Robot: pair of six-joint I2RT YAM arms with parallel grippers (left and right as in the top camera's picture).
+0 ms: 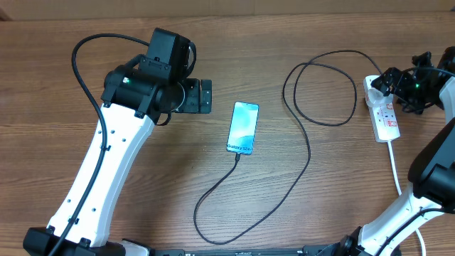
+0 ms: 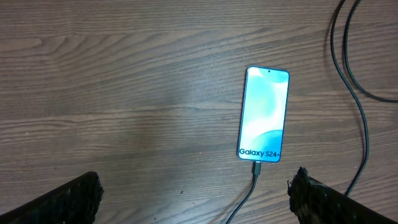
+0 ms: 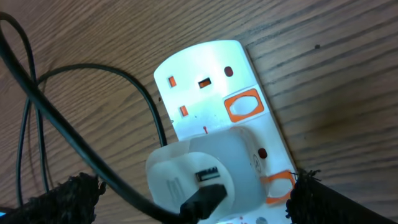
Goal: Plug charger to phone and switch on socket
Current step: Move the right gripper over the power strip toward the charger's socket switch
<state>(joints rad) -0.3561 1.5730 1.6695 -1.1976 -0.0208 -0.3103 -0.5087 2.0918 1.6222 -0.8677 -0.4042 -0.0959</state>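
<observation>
Phone (image 1: 242, 128) lies face up near the middle of the wooden table (image 1: 43, 107), screen lit, with the charger (image 1: 310, 153) already seated in its lower end. From overhead we see the thin black cable run down from the phone, curve back up to the right, form a wide loop and reach the socket (image 1: 387, 121) at the far right. The left arm stretches up from the lower left corner; its left gripper (image 1: 206, 96) points toward the phone from the left, near it but apart. The right arm rises from the lower right and bends over the socket, with the right gripper (image 1: 380, 82) above the strip's top end. A thick white cord (image 1: 393, 167) leaves the strip's lower end.

In the left wrist view we see the phone (image 2: 264, 115) ahead and to the right, the connector (image 2: 255, 169) in its port. The left gripper (image 2: 196, 186) is spread wide over bare wood.

In the right wrist view the socket (image 3: 211, 81) fills the frame. A white plug (image 3: 193, 165) sits in it, the black cable tip (image 3: 205, 198) pushed into its face. Orange-framed switches (image 3: 242, 106) line one edge. The right gripper (image 3: 196, 186) stands spread wide, its fingers (image 3: 74, 196) straddling the plug and holding nothing.
</observation>
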